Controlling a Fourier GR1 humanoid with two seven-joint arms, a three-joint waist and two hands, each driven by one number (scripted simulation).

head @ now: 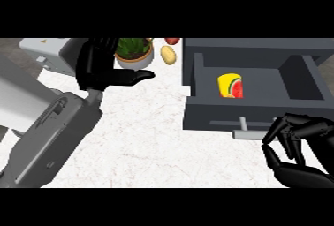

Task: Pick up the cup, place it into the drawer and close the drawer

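Now I see the cup [230, 86] lying inside the open drawer [195, 70]. My right hand [297, 150], fingers curled and empty, sits just beside the drawer's handle [243, 129]; my left hand [98, 66] rests open, well left of the drawer.

Matt greys on pale stone

The white speckled stone-like counter top [150, 132] looks smooth and dull; the dark grey open drawer [254, 115] is matt with a pale metal-looking handle [243, 128]. The yellow-and-red cup [230, 86] inside looks glossy, and the black left hand [101, 66] shines like plastic.
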